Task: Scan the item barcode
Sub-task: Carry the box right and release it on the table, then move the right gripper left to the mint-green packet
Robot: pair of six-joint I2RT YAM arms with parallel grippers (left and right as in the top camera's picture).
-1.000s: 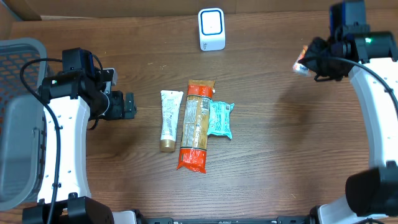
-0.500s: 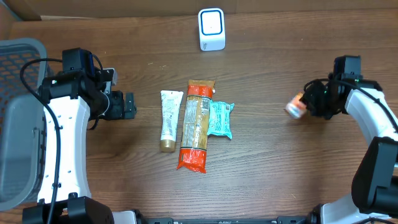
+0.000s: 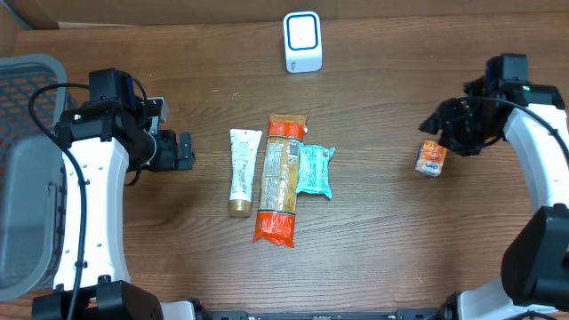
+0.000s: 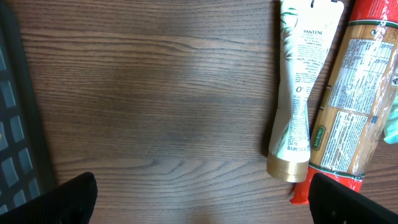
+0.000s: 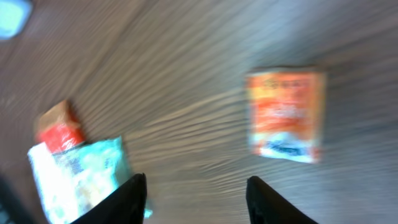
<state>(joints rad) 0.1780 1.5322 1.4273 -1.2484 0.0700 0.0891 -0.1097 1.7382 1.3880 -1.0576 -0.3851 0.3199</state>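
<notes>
Orange packet [image 3: 430,158] is seen lying flat on the right side of the table [image 3: 382,249], gripped by nothing.
A grey basket [image 3: 27,80] is placed at the far left. The left gripper [image 4: 199,199] is held wide open and empty over bare wood, left of a white tube [image 3: 240,172]. Just beside the tube a long red-ended package [image 3: 281,178] is laid, with a teal pouch [image 3: 315,171] against its right edge. A white scanner [image 3: 302,41] is stood at the far edge. Well to the right, the orange packet is set apart, and the right gripper [image 5: 196,180] is held close by it, jaws parted, nothing between them.
</notes>
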